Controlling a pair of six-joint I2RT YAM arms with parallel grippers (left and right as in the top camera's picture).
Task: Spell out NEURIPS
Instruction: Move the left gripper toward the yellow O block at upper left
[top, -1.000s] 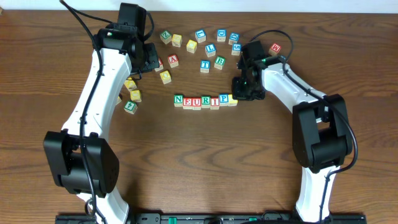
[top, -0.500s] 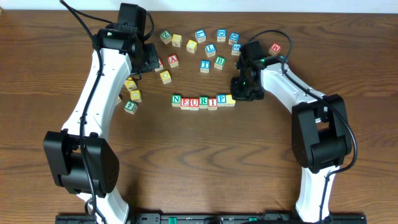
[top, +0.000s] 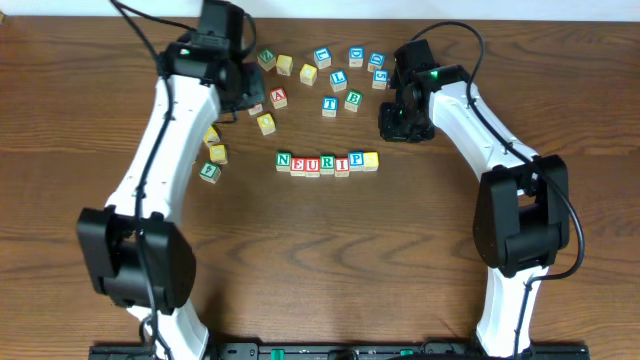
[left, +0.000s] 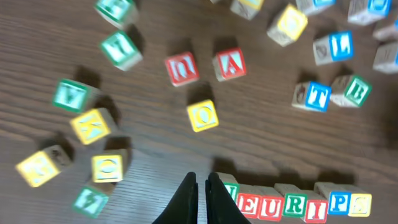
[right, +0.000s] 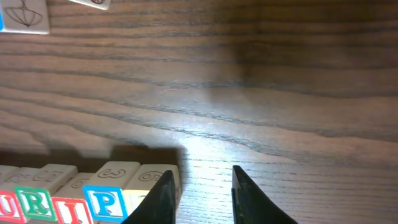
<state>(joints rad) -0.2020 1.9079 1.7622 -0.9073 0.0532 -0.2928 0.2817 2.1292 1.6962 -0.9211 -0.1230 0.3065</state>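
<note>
The left arm (top: 160, 140) and right arm (top: 470, 130) each had long white shells between bulky black joint housings, the largest being rounded black blocks near the base. A thin black cable (top: 140, 25) looped above the left arm's far end, and a second cable (top: 455, 27) arched over the right. What seemed a small green light (top: 432, 72) glowed on the right arm's black wrist. The left hand (left: 201, 178) had slim, tapered black fingers (left: 186, 200); the right hand (right: 202, 175) had broader black wedges.
</note>
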